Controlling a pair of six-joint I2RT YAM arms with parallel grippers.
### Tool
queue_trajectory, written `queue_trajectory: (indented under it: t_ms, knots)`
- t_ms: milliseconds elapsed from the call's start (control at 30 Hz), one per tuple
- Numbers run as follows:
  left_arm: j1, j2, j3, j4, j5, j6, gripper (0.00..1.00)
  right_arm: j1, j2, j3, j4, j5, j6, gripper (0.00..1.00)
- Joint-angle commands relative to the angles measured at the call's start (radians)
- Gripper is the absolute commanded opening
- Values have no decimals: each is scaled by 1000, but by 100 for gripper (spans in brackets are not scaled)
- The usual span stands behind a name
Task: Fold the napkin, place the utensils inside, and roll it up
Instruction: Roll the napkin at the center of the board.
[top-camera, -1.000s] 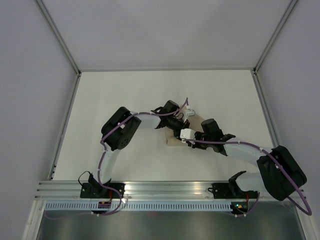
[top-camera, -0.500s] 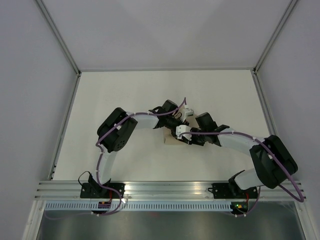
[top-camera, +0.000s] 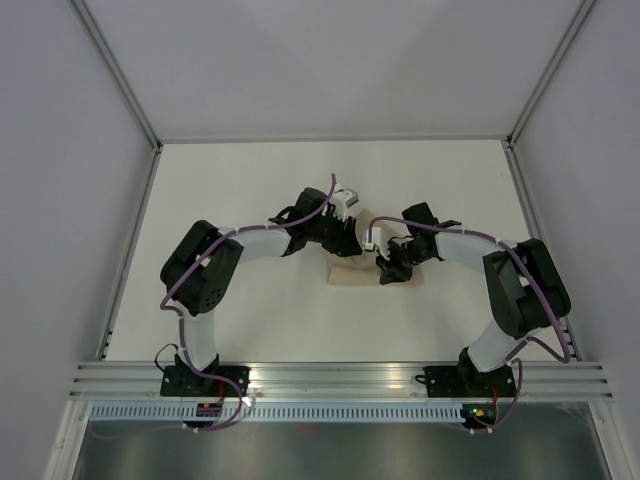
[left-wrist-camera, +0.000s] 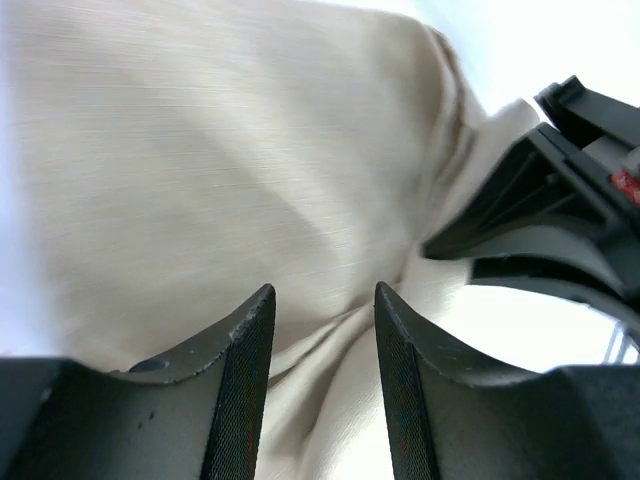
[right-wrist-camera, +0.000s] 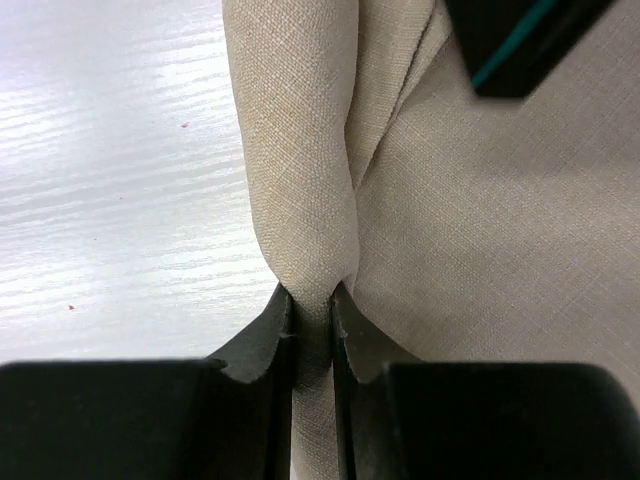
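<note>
**Together on the cloth: one hand clenched, one released**

Centrally on the white tabletop (top-camera: 250, 180), the napkin (top-camera: 345, 276) lies as a broad, partly folded piece of tan cloth, with both arms bent inward over it so that most of it is covered from above.

The right hand (right-wrist-camera: 312, 300) is clenched on the napkin. Its two dark fingers (right-wrist-camera: 262, 345) pinch a raised fold of the fabric between them. The fold runs away from the fingertips as a soft ridge beside bare tabletop. The rest of the cloth spreads out on the ridge's other side.

The left hand (left-wrist-camera: 322, 300) is released. Its textured fingertips stand apart just above the cloth and hold nothing, and a crease runs toward the gap between them. Whether they touch the fabric cannot be told.

From the left wrist view the right hand's black housing crowds in at the edge, close over the napkin. A small red patch (left-wrist-camera: 625, 186) on it is too blurred to read. From the right wrist view a dark piece of the left hand with a teal line blocks the upper corner.

Purple cables (top-camera: 200, 310) trail along both arms. An aluminium rail (top-camera: 340, 378) carries the two bases at the near edge. Pale walls (top-camera: 60, 200) with metal corner posts close in the tabletop on three sides.
</note>
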Motion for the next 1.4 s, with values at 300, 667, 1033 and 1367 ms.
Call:
queue_trajectory:
  t_ms: [300,667,1033,1367]
  knots:
    - [16,-412,-446,546,-297,66,54,-117,339,240,-467,-160,-159,0]
    - [-291,-376,-419,401,-527,500,66,-149,533,438,-623,-183,-196,0]
    - [-432,-129,-238,285,-612,653,66,-155,569,472,-644,-171,-184,0]
    - [-432,-44,-174,187,-560,659,59,-160,585,499,-649,-175,-169,0]
